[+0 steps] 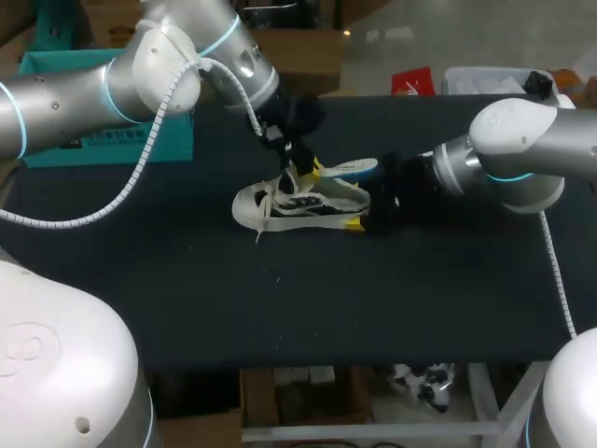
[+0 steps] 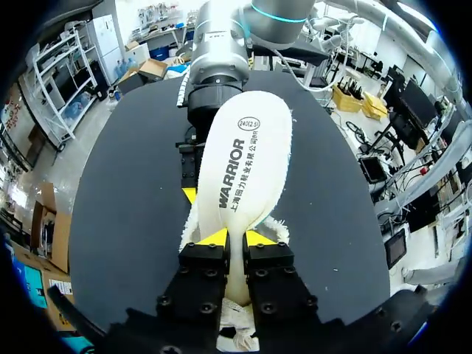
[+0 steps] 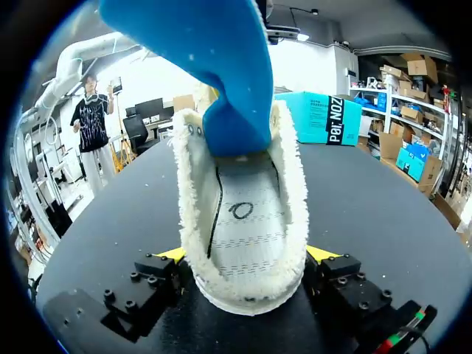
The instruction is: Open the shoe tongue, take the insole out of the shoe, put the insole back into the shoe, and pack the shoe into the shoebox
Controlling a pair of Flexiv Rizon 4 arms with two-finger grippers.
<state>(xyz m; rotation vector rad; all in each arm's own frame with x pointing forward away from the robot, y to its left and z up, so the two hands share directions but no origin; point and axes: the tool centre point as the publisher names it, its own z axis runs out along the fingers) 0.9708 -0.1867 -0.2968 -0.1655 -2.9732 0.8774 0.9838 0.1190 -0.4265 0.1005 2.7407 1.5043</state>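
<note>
Pull line is running heel-ward, along the sole.
Right gripper (image 3: pixel 247 258) is clamping the heel of the cream fleece-lined lace-up shoe (image 3: pixel 243 221); past it, left gripper (image 2: pixel 236 240) is pinching the white-topped, blue-backed foam insole (image 2: pixel 247 162) — forepart lying inside, free end pointing up toward the right gripper.

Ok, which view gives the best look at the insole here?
The left wrist view: the insole fills it, its white top face showing, pinched in the left gripper. The right wrist view shows only its blue underside dipping into the shoe; the head view, a small sliver.
</note>
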